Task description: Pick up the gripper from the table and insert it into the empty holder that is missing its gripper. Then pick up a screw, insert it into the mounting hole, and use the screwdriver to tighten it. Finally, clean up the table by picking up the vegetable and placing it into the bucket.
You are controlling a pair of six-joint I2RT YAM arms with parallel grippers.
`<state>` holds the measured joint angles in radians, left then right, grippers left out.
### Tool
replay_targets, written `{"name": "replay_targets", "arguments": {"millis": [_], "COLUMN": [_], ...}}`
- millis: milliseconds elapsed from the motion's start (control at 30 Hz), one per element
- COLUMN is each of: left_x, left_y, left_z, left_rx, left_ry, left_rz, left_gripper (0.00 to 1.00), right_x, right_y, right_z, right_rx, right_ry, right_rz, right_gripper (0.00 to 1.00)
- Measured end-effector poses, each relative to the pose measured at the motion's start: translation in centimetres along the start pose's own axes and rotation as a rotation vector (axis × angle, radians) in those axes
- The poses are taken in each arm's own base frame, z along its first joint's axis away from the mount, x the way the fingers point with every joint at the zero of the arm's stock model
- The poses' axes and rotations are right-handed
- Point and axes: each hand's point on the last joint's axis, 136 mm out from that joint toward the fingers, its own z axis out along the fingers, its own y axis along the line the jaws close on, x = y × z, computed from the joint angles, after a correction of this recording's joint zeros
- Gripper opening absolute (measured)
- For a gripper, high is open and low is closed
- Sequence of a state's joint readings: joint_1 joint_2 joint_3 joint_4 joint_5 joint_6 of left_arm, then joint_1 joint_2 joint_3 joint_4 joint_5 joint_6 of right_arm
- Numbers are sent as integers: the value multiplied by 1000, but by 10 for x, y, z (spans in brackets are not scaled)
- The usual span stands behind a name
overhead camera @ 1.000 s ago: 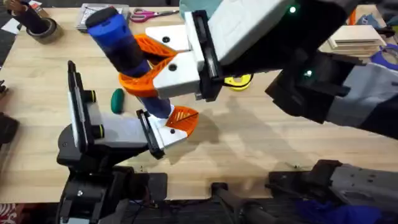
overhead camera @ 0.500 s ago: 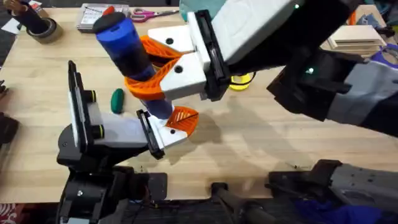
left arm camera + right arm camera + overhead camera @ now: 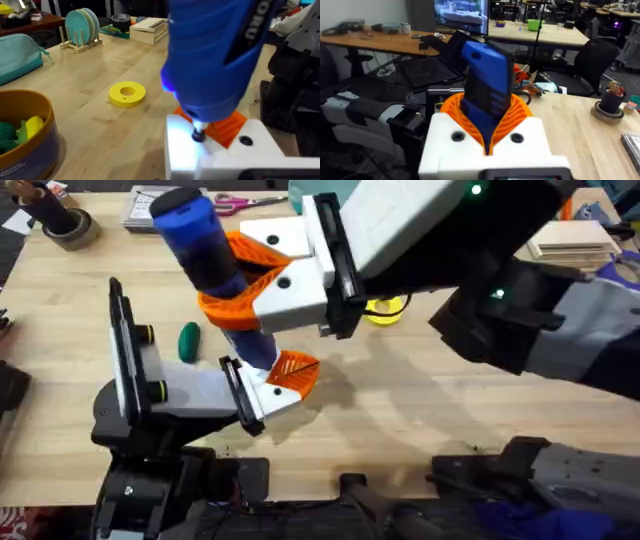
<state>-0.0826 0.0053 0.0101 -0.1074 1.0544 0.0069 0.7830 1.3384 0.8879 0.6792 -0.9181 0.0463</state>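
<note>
My right gripper [image 3: 232, 280] reaches in from the right, its orange ribbed fingers [image 3: 520, 117] shut on the blue screwdriver [image 3: 205, 255], which points down and tilts back to the left. The screwdriver [image 3: 210, 55] has its metal tip on the white holder [image 3: 220, 155] of my left gripper [image 3: 262, 390], and a light glows there. The orange gripper wedge [image 3: 297, 368] sits on that holder [image 3: 268, 395]. The dark green vegetable [image 3: 188, 341] lies on the table left of the screwdriver. The bucket [image 3: 44, 145] stands to one side, with a green leafy toy and a yellow toy inside.
A flat yellow ring [image 3: 385, 308] lies behind the right arm. Scissors [image 3: 240, 200], a tape roll [image 3: 65, 225] and a small tray [image 3: 150, 205] line the far edge. A wooden box [image 3: 575, 245] sits at far right, and a plate rack [image 3: 82, 27] stands beyond the ring.
The right gripper has shifted slightly with the screwdriver, whose top now leans a little farther back. The left arm and the vegetable have not moved.
</note>
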Motion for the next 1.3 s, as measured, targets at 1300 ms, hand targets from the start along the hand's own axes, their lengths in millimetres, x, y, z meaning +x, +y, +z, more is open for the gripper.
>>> {"name": "replay_targets", "arguments": {"millis": [1300], "left_x": [0], "left_y": [0], "left_z": [0], "left_rx": [-1], "left_ry": [0], "left_rz": [-11], "left_gripper": [14], "right_x": [4], "right_y": [-14], "right_z": [-9], "right_rx": [61], "right_ry": [6], "right_rz": [60], "right_gripper": [25]}}
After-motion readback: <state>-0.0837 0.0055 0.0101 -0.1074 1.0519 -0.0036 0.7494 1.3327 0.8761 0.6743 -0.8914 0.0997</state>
